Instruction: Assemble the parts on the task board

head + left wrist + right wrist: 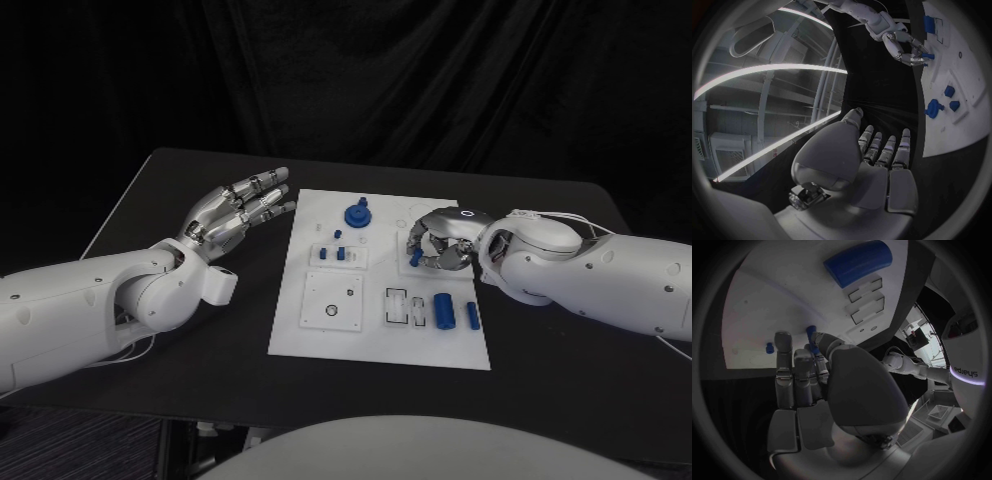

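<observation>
Black table (173, 180) bears the white task board (378, 350) before dark curtains (433, 70).

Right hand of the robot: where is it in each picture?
Head view: right hand over the task board's right half, pinching a small blue part.
Left wrist view: far off, fingertips at the board's edge.
Right wrist view: mid-picture, fingers over the board.
Shared landmark: the white board.

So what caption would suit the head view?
Right robot hand grips a small blue part over the white task board; left robot hand hovers open.
</observation>
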Available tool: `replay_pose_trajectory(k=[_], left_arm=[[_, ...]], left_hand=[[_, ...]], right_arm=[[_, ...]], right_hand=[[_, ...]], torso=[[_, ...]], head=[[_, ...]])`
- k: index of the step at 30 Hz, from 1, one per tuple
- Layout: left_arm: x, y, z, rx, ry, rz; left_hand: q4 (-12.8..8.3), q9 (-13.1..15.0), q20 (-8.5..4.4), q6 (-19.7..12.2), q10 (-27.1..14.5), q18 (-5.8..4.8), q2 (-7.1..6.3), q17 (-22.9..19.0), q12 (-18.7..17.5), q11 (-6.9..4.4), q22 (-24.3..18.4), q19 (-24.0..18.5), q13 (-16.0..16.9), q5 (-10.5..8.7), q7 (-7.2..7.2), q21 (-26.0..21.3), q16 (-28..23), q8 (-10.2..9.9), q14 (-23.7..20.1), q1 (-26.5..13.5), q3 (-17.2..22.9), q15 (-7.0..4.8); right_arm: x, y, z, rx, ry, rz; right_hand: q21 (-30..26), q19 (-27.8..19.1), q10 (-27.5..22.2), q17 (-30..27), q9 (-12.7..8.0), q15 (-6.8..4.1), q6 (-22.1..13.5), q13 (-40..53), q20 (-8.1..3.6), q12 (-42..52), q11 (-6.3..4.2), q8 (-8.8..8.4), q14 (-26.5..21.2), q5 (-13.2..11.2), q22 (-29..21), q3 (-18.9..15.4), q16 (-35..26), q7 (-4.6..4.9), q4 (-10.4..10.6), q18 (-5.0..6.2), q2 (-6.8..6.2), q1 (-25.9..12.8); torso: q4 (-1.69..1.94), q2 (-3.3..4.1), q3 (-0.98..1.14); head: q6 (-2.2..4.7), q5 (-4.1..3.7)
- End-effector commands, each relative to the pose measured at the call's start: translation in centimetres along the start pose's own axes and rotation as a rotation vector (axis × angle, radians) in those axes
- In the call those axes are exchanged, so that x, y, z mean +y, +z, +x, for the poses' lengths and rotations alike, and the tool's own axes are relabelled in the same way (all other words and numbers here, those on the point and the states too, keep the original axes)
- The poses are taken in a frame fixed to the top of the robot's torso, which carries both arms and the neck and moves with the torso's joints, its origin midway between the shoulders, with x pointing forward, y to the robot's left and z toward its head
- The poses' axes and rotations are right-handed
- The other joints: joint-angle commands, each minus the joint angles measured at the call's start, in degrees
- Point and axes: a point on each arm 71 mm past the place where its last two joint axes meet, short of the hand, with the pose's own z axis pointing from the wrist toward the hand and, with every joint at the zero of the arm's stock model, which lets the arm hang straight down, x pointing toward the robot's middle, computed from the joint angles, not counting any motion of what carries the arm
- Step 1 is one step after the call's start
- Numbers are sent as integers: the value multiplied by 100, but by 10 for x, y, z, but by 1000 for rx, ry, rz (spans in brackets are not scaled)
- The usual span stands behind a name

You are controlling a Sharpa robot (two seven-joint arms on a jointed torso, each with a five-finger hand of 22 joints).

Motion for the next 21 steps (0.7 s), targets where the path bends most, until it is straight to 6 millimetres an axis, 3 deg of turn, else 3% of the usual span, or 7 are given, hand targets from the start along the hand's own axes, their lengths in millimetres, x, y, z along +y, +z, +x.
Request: replay_pose_trajectory(k=[1, 14, 21], left_arm=[[-10, 0, 1, 3, -12, 156], [-8, 0, 0, 4, -13, 138], [-8, 1, 0, -2, -25, 132]], left_hand=[[-25, -7, 3, 7, 12, -64, -39, 6, 3, 27, -3, 54, 4, 37, 43, 19, 32, -5, 19, 7, 3, 19], [-33, -17, 3, -36, -18, -84, -27, 2, -33, 25, -17, 67, -3, 23, 44, 20, 26, -15, 3, -20, 21, 28], [-24, -19, 2, -37, -27, -103, -22, 1, -31, 26, -23, 81, -2, -15, 48, 21, 32, -15, 0, -62, 24, 34]], right_arm=[[1, -2, -3, -48, 4, -9], [8, -11, -19, -91, 5, -24], [29, -21, -33, -124, 7, -100]], right_hand=[[43, 37, 53, 3, 13, 9, 33, 2, 0, 37, -8, 23, 42, 38, 248, -9, 23, 4, -41, 31, 26, -5], [134, 39, 231, -27, 118, -12, 165, -19, -17, 73, -41, 135, 58, -7, 248, -45, 12, -17, -82, 23, 34, -93], [305, 97, 479, 7, 209, -62, 294, -45, -46, 100, -116, 226, 112, -40, 274, -77, 52, -79, -97, 4, 34, -159]], torso=[[-2, -1, -6], [5, -10, -13], [6, -2, -15]], head=[[-1, 14], [-1, 69], [-1, 112]])
